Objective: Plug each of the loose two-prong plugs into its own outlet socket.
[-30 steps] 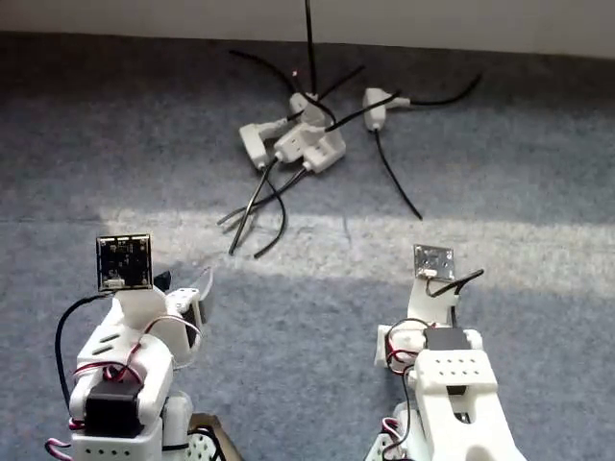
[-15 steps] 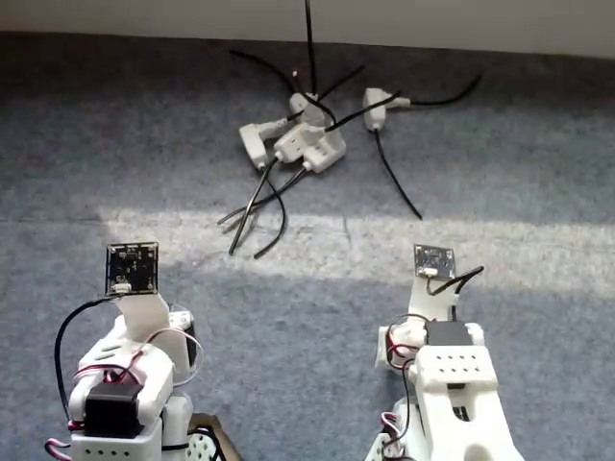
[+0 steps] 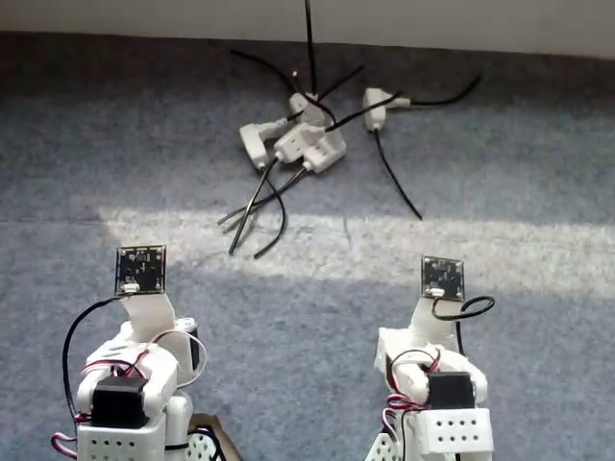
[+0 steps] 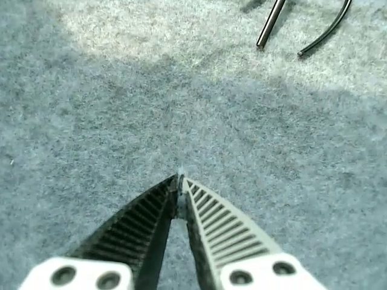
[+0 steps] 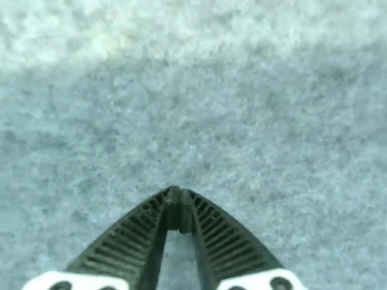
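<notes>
A cluster of white outlet sockets and plugs (image 3: 300, 142) with black cables lies at the far middle of the grey carpet. A separate white plug (image 3: 374, 109) lies just to its right, black cable trailing toward the arms. My left gripper (image 4: 180, 181) is shut with nothing in it, low over bare carpet near the front left. My right gripper (image 5: 175, 194) is also shut and empty over bare carpet at the front right. Both arms sit folded back, far from the plugs.
Loose black cable ends (image 4: 270, 23) lie on the carpet ahead of the left gripper; in the high view they run from the cluster toward the arms as cables (image 3: 252, 211). A sunlit band (image 3: 317, 245) crosses the carpet. A pale wall edge borders the far side.
The left arm's wrist turned and drew back, its camera board shifting right and nearer. The right arm tilted its gripper, the fingertips hardly shifting. The plugs and cables have not moved.
</notes>
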Available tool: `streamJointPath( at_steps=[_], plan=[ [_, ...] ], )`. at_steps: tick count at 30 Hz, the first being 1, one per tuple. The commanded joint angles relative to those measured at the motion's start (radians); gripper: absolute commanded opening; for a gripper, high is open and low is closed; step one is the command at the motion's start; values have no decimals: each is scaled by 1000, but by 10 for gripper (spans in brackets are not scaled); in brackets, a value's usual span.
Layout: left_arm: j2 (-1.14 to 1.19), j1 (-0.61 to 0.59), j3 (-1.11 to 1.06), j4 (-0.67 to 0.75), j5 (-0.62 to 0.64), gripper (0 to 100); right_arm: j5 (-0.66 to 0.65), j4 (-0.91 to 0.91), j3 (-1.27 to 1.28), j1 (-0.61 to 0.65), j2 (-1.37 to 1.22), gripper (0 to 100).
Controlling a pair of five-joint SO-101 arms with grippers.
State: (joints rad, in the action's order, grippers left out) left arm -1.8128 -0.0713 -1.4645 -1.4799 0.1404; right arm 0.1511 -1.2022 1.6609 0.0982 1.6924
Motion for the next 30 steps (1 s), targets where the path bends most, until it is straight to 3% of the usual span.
streamJointPath(
  at_steps=[1,8,30],
  plan=[
    [-2,12,-4,12,9,10,3,-51,124,-7,159,6],
    [-4,18,-246,144,9,12,3,-28,124,-8,102,6],
    [-4,22,-229,149,11,11,3,-28,124,-8,102,6]
  ],
)
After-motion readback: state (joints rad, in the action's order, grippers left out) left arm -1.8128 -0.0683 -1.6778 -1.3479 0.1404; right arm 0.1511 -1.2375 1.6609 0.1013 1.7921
